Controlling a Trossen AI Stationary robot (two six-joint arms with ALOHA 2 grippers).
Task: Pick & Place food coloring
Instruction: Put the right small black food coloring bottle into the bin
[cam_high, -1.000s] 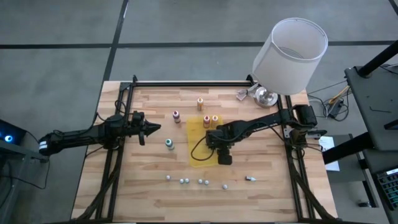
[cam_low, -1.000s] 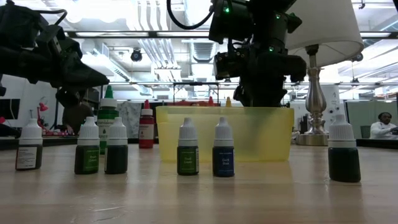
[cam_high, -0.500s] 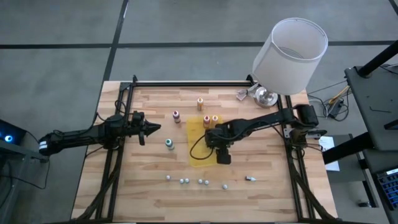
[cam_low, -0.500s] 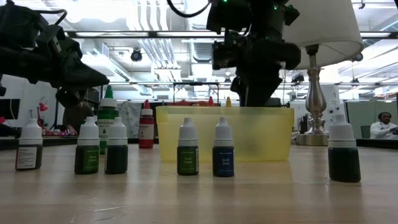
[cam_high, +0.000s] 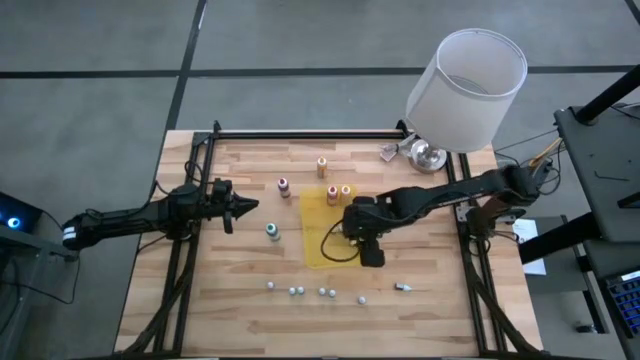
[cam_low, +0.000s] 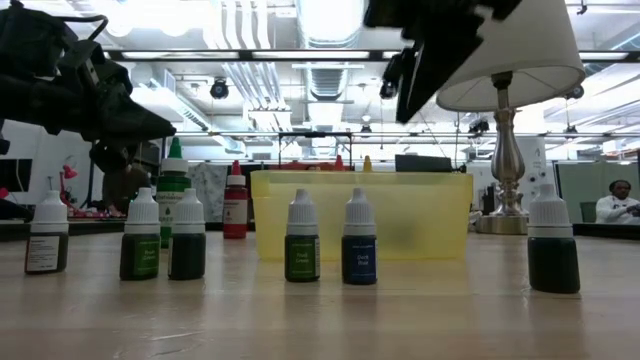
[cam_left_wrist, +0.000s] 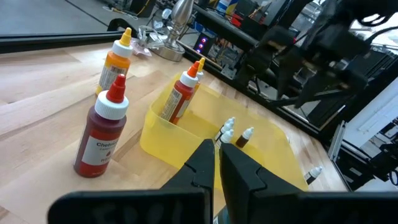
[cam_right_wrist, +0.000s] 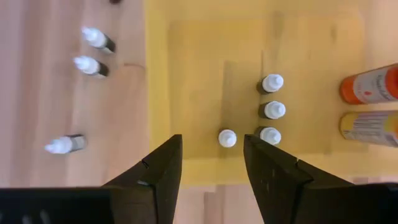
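Food coloring (cam_right_wrist: 274, 110) sits straight ahead of my right gripper (cam_right_wrist: 211, 174): four tiny white-capped bottles stand upright inside the yellow tray (cam_high: 318, 245), three in a close line and a fourth just beside the end one. The right gripper hangs above the tray with its fingers (cam_right_wrist: 160, 169) spread apart and nothing between them.

Seen from overhead, that gripper is over the tray's 4 o'clock corner. At the tray's 12 o'clock end stand two taller bottles, a red-orange one (cam_high: 333, 192) and a yellow one (cam_high: 346, 190), touching or nearly so.

Outside the tray, an orange-capped bottle (cam_high: 322, 165) stands at 12 o'clock, a dark red bottle (cam_high: 284, 186) at about 10 o'clock, and a teal bottle (cam_high: 272, 232) at 9 o'clock, each apart from the wall. At 6 o'clock a loose row of small bottles (cam_high: 297, 291) crosses the bare table (cam_high: 230, 300); from table height they show white caps and dark green or blue bodies. One more (cam_high: 401, 287) lies on its side at 5 o'clock.

My left gripper (cam_high: 245, 207) waits at 9 o'clock, clenched, pointing toward the dark red bottle. A lamp (cam_high: 470, 85) stands at the table's 1 o'clock corner, well apart from the food coloring. A person (cam_low: 614, 200) sits in the room beyond.
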